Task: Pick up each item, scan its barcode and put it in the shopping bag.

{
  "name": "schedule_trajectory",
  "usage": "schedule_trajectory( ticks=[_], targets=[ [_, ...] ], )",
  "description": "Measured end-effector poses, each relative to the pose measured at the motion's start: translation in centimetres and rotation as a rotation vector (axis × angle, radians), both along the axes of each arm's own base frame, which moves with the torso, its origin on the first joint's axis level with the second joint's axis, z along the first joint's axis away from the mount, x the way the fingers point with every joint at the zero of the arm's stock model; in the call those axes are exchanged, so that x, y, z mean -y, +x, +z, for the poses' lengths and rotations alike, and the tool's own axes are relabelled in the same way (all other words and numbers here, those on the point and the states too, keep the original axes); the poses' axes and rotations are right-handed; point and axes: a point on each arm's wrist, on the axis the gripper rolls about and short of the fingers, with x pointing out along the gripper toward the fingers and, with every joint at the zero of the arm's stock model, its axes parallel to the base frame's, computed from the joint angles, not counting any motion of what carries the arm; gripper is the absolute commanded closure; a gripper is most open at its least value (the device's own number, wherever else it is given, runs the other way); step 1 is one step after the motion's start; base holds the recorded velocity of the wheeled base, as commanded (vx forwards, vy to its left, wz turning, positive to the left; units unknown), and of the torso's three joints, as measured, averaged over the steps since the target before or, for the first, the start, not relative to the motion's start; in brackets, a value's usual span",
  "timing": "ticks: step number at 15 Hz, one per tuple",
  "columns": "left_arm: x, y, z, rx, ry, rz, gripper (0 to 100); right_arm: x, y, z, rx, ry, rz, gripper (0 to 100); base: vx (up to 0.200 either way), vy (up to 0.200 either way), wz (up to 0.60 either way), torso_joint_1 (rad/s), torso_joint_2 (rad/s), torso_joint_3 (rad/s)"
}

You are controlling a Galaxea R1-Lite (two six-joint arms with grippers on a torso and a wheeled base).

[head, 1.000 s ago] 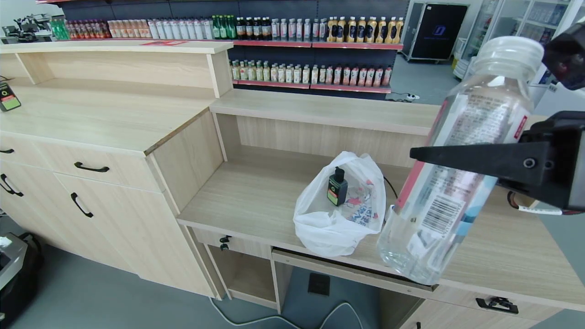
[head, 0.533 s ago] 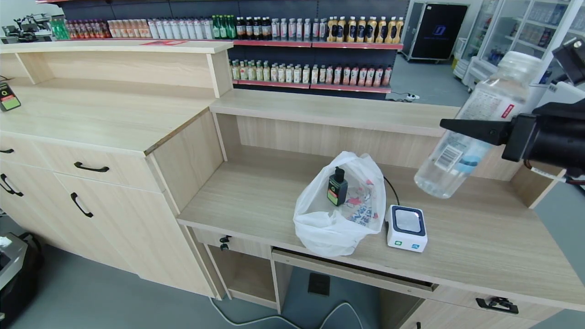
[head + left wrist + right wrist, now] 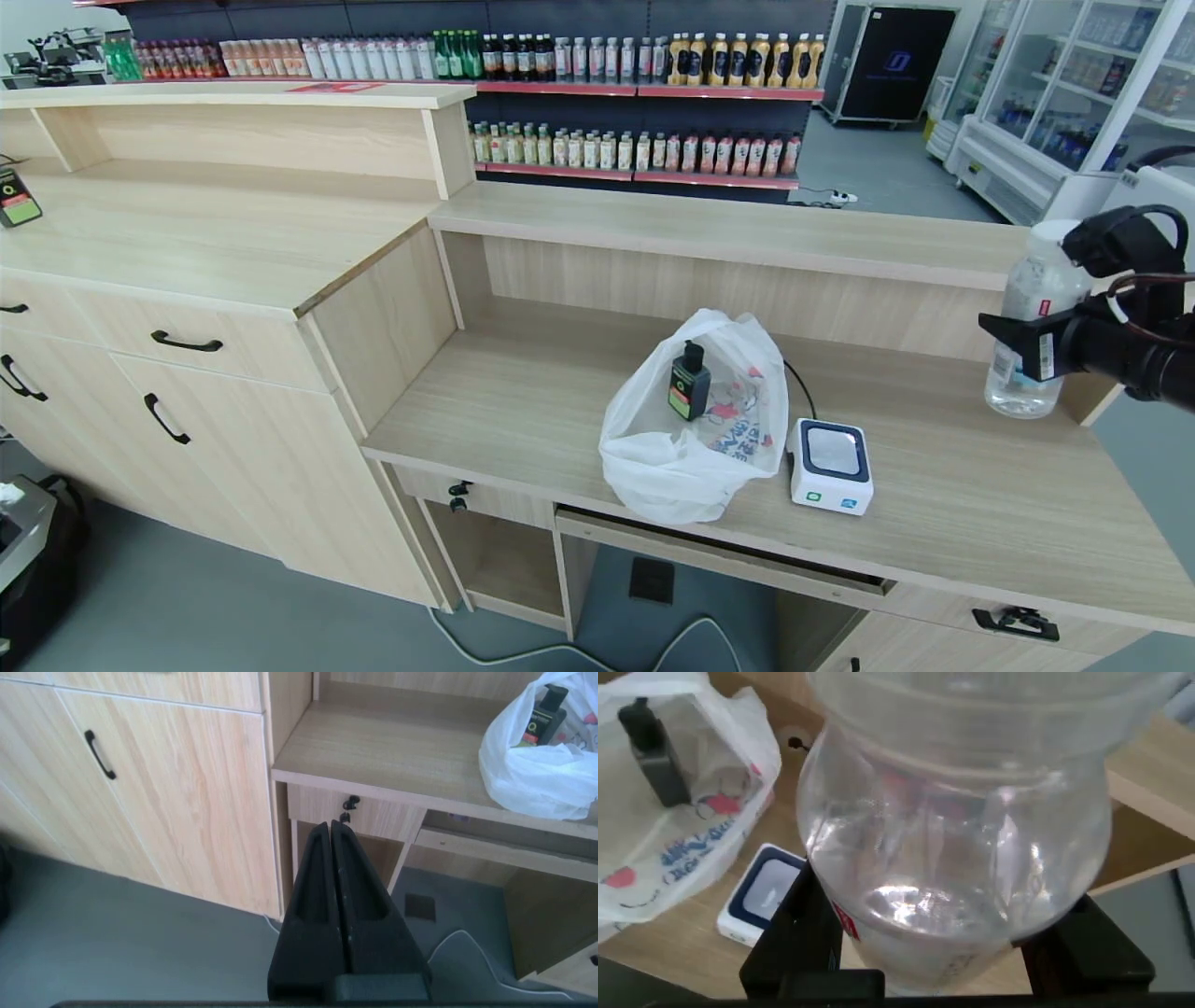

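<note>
The left gripper (image 3: 332,829) is holding still well above counter height, in front of the cabinet (image 3: 177,793) and left of the counter (image 3: 523,401). Its two fingers are pressing flat against each other with nothing between them.

On the counter's lower surface, near the front edge, the bag (image 3: 686,448) is sitting with its mouth gaping upward. A small dark bottle with a green label (image 3: 689,383) is standing upright inside it, showing through the thin white plastic.

Just right of the bag, and touching or nearly touching it, the scanner (image 3: 831,455) is lying flat with its window facing up. A black cable (image 3: 798,383) is running from behind it toward the back panel.

Well to the right, above the far end of the counter, the water bottle (image 3: 1030,299) is being carried through the air with its cap on. The right gripper (image 3: 1016,345) is clamping it around the body, one black finger on each side. In the right wrist view the bottle's clear shoulder is bulging toward the camera between those fingers, with the bag and scanner lying beyond. Its base is hanging clear of the wood.
</note>
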Motion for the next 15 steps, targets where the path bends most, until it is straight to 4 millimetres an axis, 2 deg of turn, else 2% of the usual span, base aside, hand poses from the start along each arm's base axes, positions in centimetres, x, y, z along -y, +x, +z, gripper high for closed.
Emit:
schedule_trajectory(
  ticks=[5, 8, 11, 15],
  targets=[
    [0.0, 0.0, 0.0, 0.000, 0.000, 0.000, 100, 2.1, 1.2, -1.9, -0.012, -0.290, 0.010, 100, 0.000, 0.000, 0.00, 0.000, 0.00, 0.000],
    [0.0, 0.0, 0.0, 0.000, 0.000, 0.000, 100, 3.3, 1.5, -3.1, -0.001, -0.421, 0.170, 100, 0.000, 0.000, 0.60, 0.001, 0.00, 0.005],
    [0.0, 0.0, 0.0, 0.000, 0.000, -0.001, 100, 4.5, 1.6, -4.3, 0.010, -0.489, 0.208, 100, 0.000, 0.000, 0.60, -0.001, 0.00, 0.002],
    [0.0, 0.0, 0.0, 0.000, 0.000, -0.001, 100, 5.6, 2.6, -6.5, 0.052, -0.561, 0.446, 100, 0.000, 0.000, 0.00, 0.000, 0.00, 0.000]
  ],
)
